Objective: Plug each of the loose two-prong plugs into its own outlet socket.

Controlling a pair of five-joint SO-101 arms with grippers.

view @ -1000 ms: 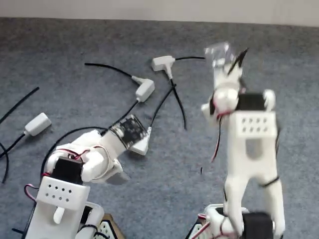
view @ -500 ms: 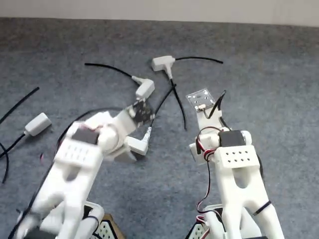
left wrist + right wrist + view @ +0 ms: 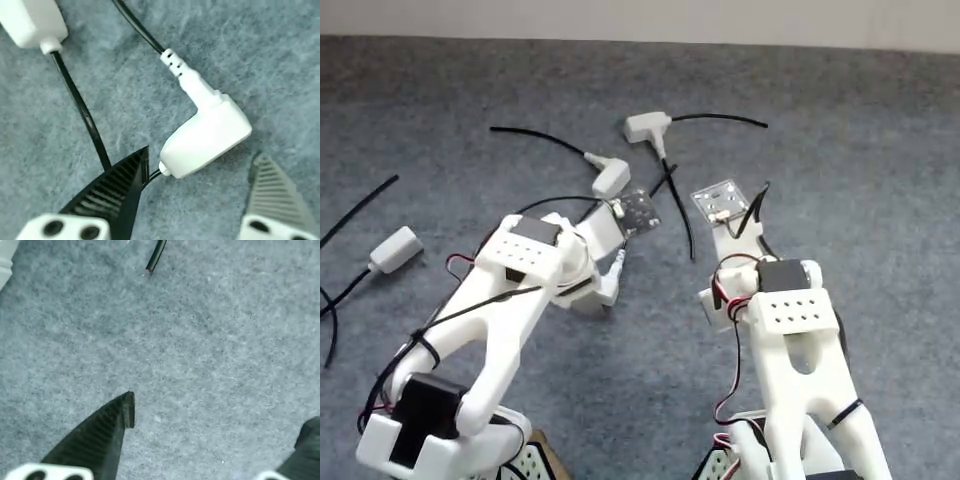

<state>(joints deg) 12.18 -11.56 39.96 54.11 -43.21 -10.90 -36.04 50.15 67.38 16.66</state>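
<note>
The left gripper (image 3: 201, 154) hangs low over a white angled plastic plug (image 3: 207, 135) with its jaws part open. Its black finger (image 3: 120, 192) stands on one side and its pale grey finger (image 3: 272, 192) on the other. The plug's body lies between the two tips, and neither clamps it. The black tip is just beside the plug's end; whether it touches cannot be told.

The plug lies flat near the middle of the grey carpet-covered counter (image 3: 880, 150), and a thin black cable (image 3: 535, 137) runs from its ribbed collar toward the far side. Beyond it lies a white T-shaped plastic connector (image 3: 647, 127) with black leads of its own.

The right gripper (image 3: 217, 415) is spread and holds nothing. It hangs above bare counter just right of those leads, with a cut black cable end (image 3: 155, 257) lying ahead of it.

A white rectangular plastic block (image 3: 395, 249) on another black lead lies well apart at the left.
</note>
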